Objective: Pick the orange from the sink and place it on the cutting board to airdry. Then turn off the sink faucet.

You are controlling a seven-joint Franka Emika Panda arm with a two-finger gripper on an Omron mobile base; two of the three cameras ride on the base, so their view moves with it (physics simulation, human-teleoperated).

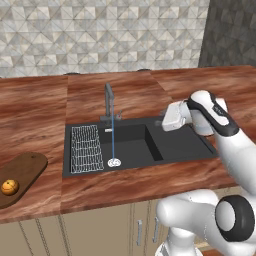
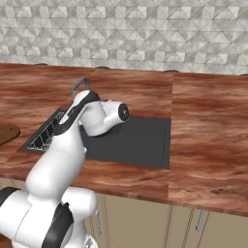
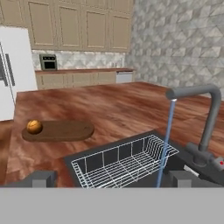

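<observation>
The orange (image 1: 9, 187) (image 3: 34, 126) rests on the dark cutting board (image 1: 27, 170) (image 3: 65, 130) at the counter's left end. The grey sink faucet (image 1: 109, 102) (image 3: 210, 118) stands behind the black sink (image 1: 180, 145), and a thin water stream (image 1: 113, 140) (image 3: 165, 140) runs from its spout into the deep bowl. My gripper (image 1: 161, 122) (image 3: 113, 178) hovers over the sink's right half, to the right of the faucet and pointing left at it. It is open, its fingertips (image 3: 41, 177) far apart with nothing between them.
A white wire rack (image 1: 86, 148) (image 3: 127, 159) lies in the sink's left part. Reddish wood-grain countertop (image 1: 200, 85) surrounds the basin, with a tiled wall (image 1: 100, 35) behind. A white fridge (image 3: 13, 70) and far cabinets appear in the hand view.
</observation>
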